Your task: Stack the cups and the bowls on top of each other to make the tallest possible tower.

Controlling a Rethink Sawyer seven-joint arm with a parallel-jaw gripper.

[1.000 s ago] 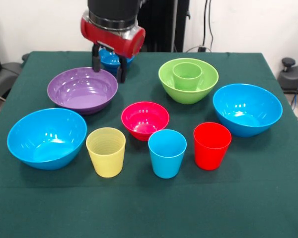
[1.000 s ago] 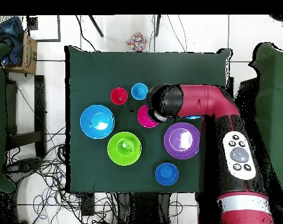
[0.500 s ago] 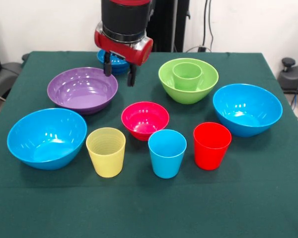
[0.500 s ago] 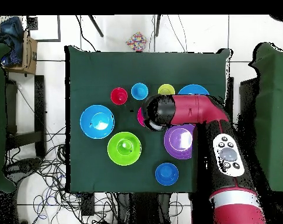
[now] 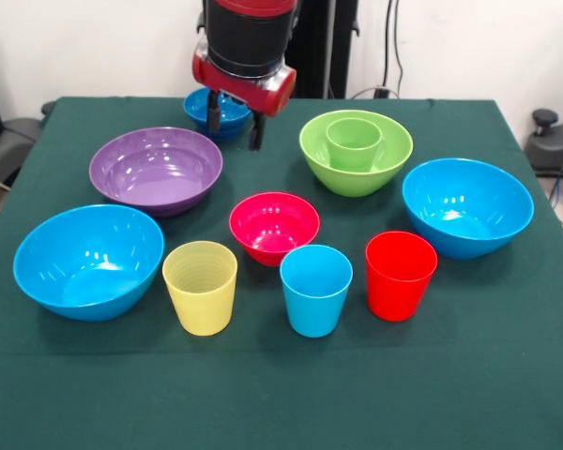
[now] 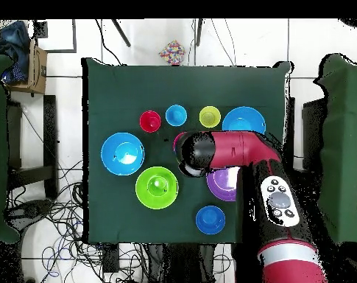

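- Large light blue glossy plastic bowl: upright at the left of the green-clothed surface, in the front view; nothing inside it.
- Wide purple plastic bowl: behind that blue bowl, apart from it, upright and holding nothing.
- Pale yellow ribbed plastic cup: mouth up, just right of the left blue bowl, in the near row.
- Small dark blue plastic bowl: at the far edge, partly hidden by the arm's red and black wrist.
- Jaws: two dark fingers hang below the wrist, spread apart and holding nothing, in front of the small dark blue bowl.
- Small pink-red plastic bowl: near the middle, just behind the yellow and blue cups.
- Light blue smooth plastic cup: mouth up, between the yellow cup and the red cup.
- Large lime-green plastic bowl: right of the jaws, with the green plastic cup standing upright inside it; this pair forms the only stack.
- Red smooth plastic cup: mouth up, just beside the blue cup.
- Second large light blue plastic bowl: at the right, near the red cup, upright.
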